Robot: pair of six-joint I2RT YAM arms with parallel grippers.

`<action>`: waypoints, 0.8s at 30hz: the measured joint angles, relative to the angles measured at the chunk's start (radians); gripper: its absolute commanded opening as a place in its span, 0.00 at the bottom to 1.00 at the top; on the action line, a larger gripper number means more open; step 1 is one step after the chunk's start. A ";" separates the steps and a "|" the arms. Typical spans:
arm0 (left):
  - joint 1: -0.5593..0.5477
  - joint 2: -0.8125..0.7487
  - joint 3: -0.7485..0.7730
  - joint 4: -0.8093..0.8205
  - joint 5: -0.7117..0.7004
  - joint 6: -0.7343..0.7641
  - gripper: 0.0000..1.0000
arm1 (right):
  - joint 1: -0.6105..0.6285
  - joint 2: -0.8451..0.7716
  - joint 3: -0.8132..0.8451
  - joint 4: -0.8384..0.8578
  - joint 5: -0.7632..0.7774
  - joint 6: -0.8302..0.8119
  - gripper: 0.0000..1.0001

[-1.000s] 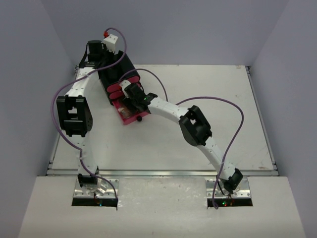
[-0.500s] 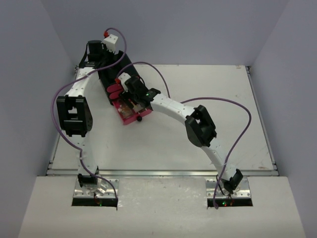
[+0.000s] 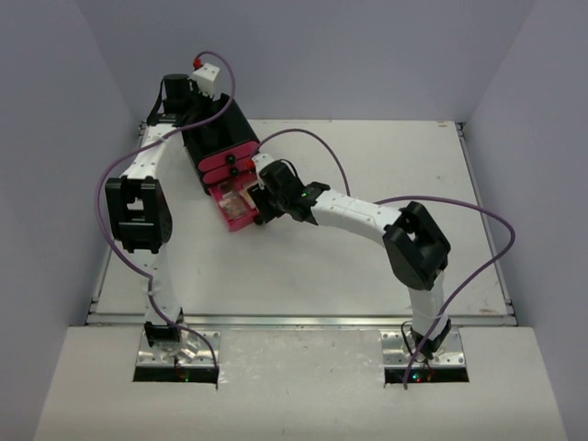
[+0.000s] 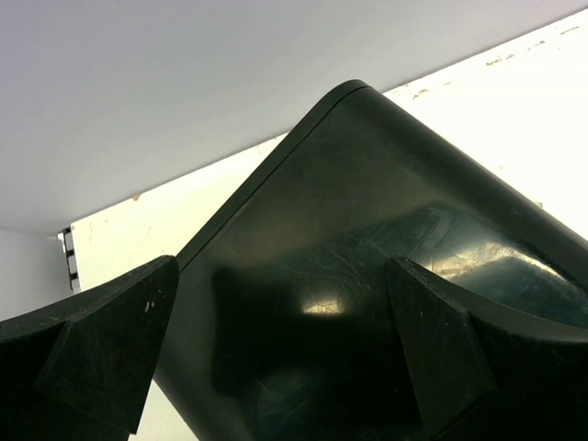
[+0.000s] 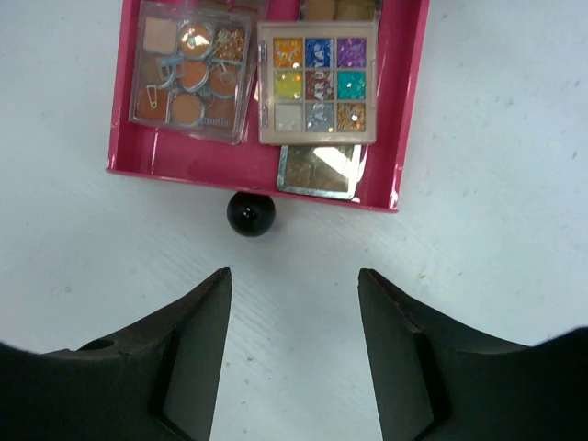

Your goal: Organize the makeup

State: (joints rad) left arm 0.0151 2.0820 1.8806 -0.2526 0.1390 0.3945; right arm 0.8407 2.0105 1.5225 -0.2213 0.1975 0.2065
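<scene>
The makeup lies in a pulled-out pink drawer [image 5: 409, 110]. It holds a clear palette of tan round pans [image 5: 191, 72], a multicolour square palette [image 5: 317, 83] and a small gold one [image 5: 317, 172] partly under it. My right gripper [image 5: 292, 285] hangs open and empty over bare table, just short of the drawer's black knob [image 5: 250, 213]. From above, that gripper [image 3: 261, 205] sits at the drawer's [image 3: 235, 211] front right corner. My left gripper [image 4: 283, 276] stands wide open against the top of the black chest [image 4: 367, 230], one finger past its edge.
The black chest [image 3: 216, 138] with pink drawer fronts stands at the table's far left, close to the back wall. The left arm's elbow [image 3: 138, 216] hangs near the left table edge [image 3: 101, 276]. White table surface [image 3: 386, 156] stretches to the right.
My right gripper has drawn back off the drawer to its front edge, the arm's elbow swinging right. Its jaws widened, then narrowed somewhat. The left arm has stayed still.
</scene>
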 measured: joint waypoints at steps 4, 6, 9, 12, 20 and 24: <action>0.000 0.002 0.004 -0.004 0.000 -0.002 0.97 | 0.011 -0.020 -0.085 0.046 -0.003 0.083 0.55; 0.000 0.003 0.004 -0.003 0.001 -0.004 0.97 | 0.019 0.009 -0.092 0.058 -0.006 0.109 0.54; 0.000 0.004 0.004 -0.001 0.001 -0.006 0.97 | 0.035 0.052 -0.106 0.090 -0.008 0.137 0.54; 0.000 0.004 0.004 -0.001 0.001 -0.006 0.97 | 0.045 0.086 -0.114 0.120 -0.005 0.159 0.54; 0.000 0.006 0.004 0.002 -0.001 -0.007 0.97 | 0.051 0.201 -0.069 0.223 0.042 0.185 0.28; 0.000 0.006 0.004 0.004 -0.003 -0.006 0.97 | 0.052 0.231 -0.046 0.268 0.074 0.196 0.14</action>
State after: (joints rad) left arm 0.0151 2.0878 1.8849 -0.2490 0.1364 0.3882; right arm 0.8925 2.2416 1.4761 0.0470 0.2718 0.4030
